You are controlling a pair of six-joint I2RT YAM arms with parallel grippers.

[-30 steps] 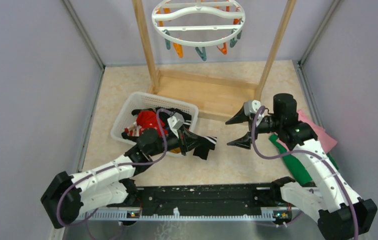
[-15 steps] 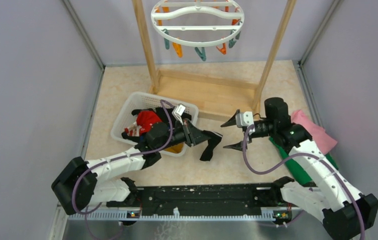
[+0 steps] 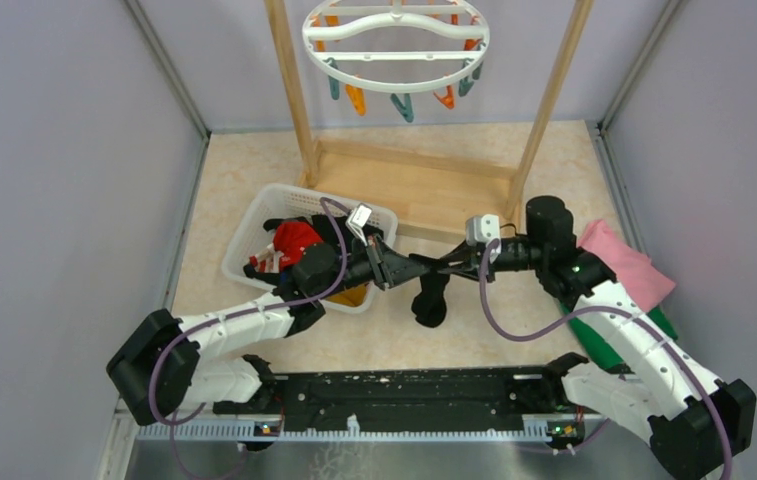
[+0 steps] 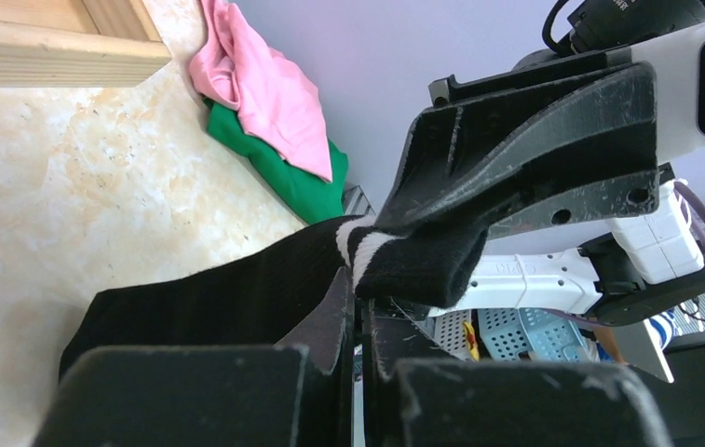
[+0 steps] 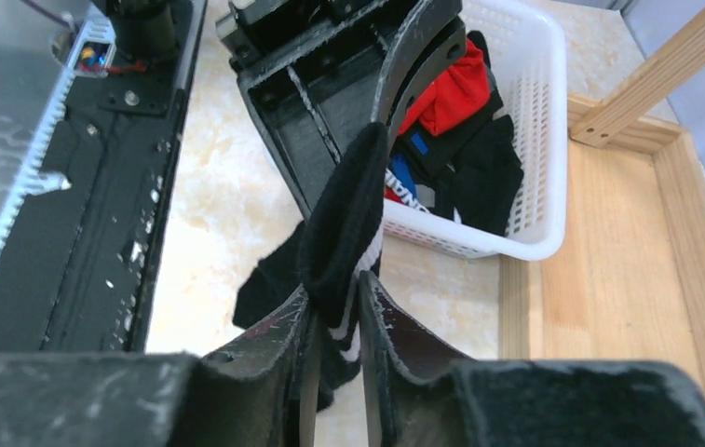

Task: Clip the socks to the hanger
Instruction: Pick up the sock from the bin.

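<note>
Above middle of beige tabletop, left gripper (image 3: 404, 269) and right gripper (image 3: 442, 267) clamped on sock (image 3: 430, 300).

No text or label can be read

sock (image 3: 431, 302): right of basket (image 3: 243, 236) | hanger (image 3: 394, 88): behind, above | cloths (image 3: 622, 266): far right

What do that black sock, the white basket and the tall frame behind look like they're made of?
The black sock looks like soft knitted fabric, matte; it drapes and folds. The white basket seems moulded plastic, slightly glossy, with a regular grid of holes. The tall frame is pale bare wood, grain showing, probably unvarnished.
</note>
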